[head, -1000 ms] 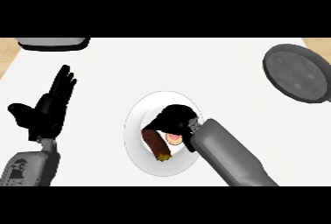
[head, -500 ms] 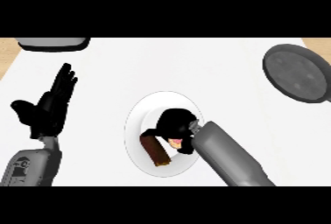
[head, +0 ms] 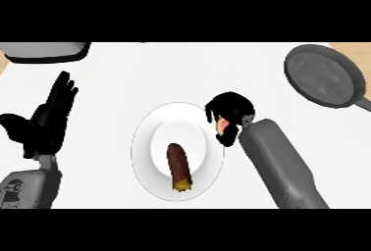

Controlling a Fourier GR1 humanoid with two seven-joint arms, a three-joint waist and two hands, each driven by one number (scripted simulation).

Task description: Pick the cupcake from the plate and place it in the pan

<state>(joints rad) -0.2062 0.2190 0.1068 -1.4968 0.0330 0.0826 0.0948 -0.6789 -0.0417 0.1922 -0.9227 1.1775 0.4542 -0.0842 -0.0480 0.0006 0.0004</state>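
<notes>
A brown-skinned sweet potato [head: 178,166] with a yellowish lower end lies lengthwise, its lower end toward the near edge. A grey tray-like object [head: 45,51] sits at the far left of the white counter [head: 181,68], partly cut off by the view's upper edge.

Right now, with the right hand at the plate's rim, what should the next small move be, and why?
Probably carry the right hand toward the pan: its fingers curl round a pink item, likely the cupcake, already at the edge of the plate.
</notes>
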